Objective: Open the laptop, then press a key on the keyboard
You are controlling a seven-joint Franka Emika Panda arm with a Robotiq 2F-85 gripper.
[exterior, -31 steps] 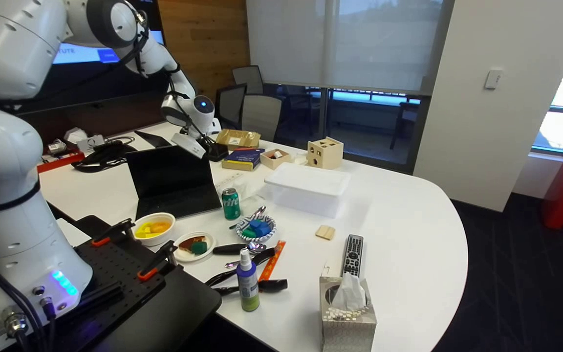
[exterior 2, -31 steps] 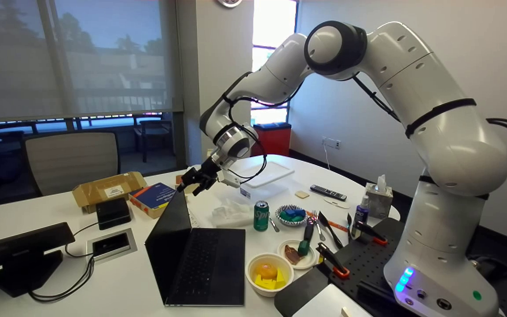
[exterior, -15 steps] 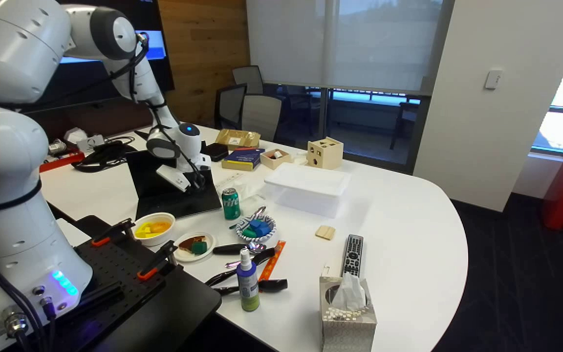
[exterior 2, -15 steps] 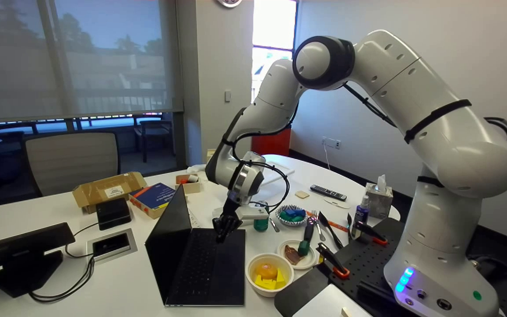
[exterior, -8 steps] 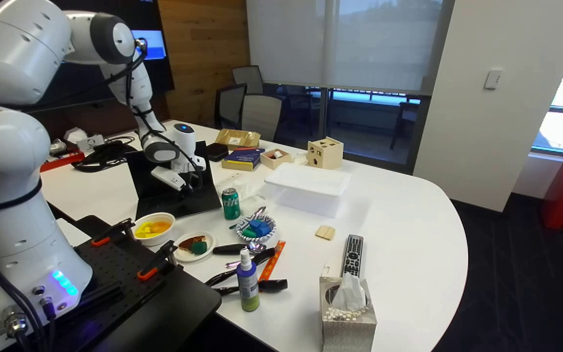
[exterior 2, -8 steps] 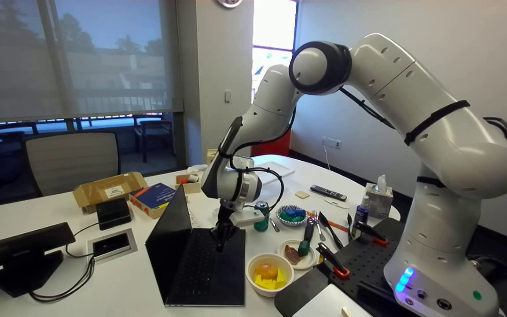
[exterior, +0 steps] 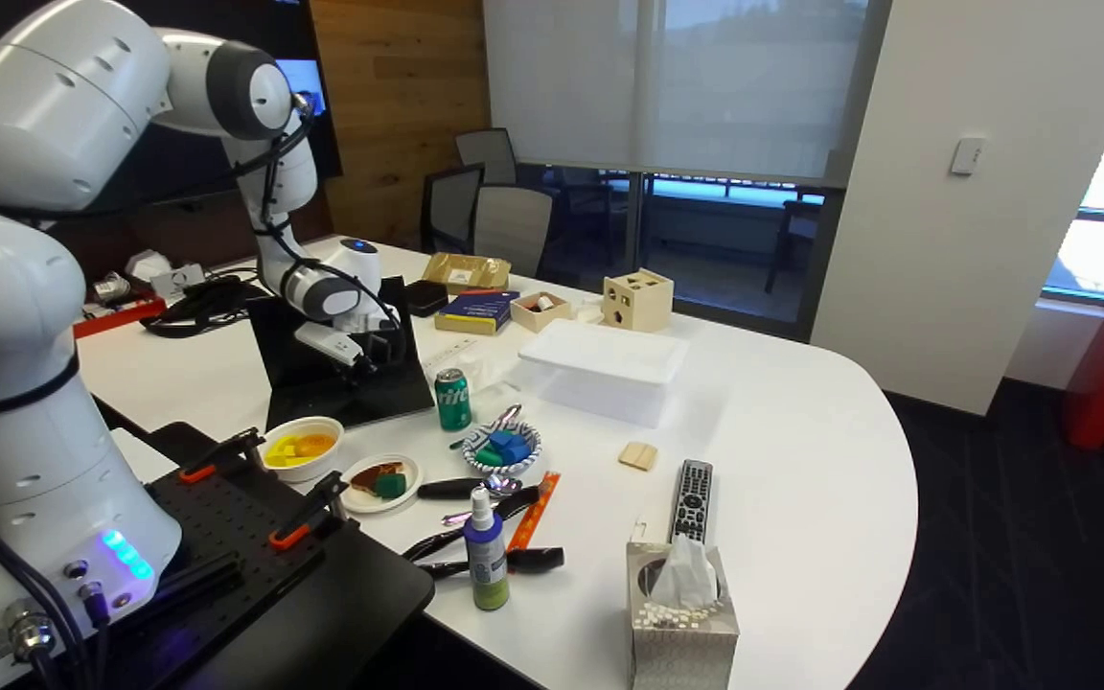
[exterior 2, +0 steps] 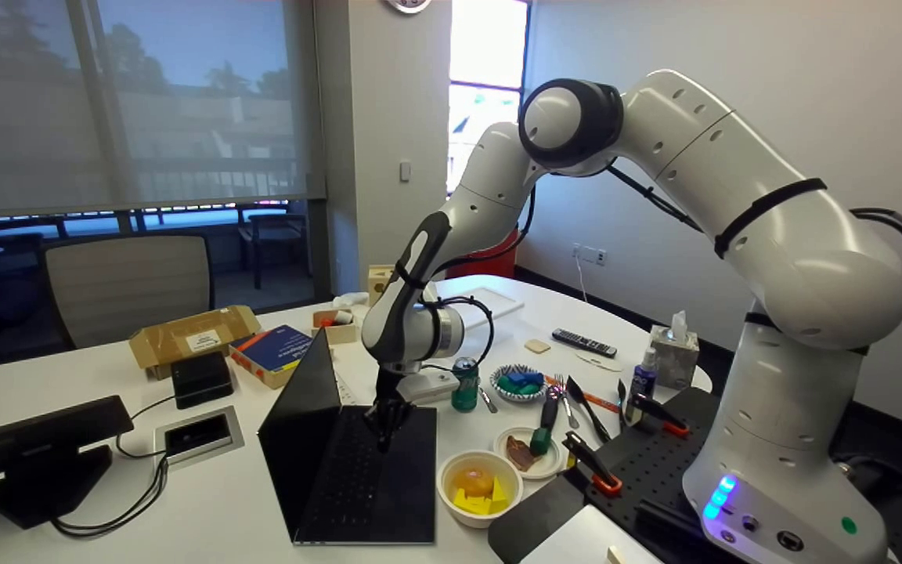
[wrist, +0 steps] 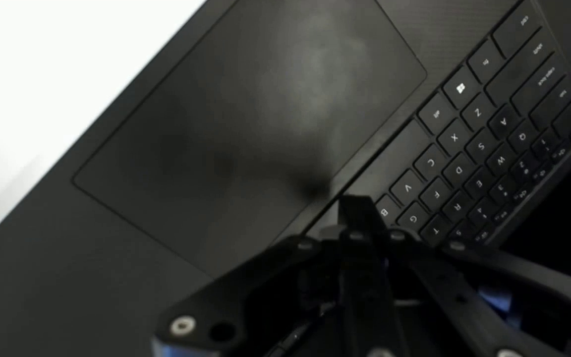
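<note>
- We've lowered the black two-fingered gripper (wrist: 358, 206) from the top edge of the flat black screen (exterior 2: 300, 446); its tips are pressed together.
- The thin dark-grey laptop (exterior 2: 365, 489) stands open beneath; pressing its black-keyed keyboard (wrist: 456, 166) seems all that's left.

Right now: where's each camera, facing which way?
Exterior view: near grey patterned tissue box, facing pale roller blinds; white jointed arm shows.
Exterior view: near open black laptop, facing across white tabletop; arm shows.
Wrist view: on wrist, facing down at laptop's black keyboard; black hand shows.
Both exterior views share arm, laptop, green soda can.
</note>
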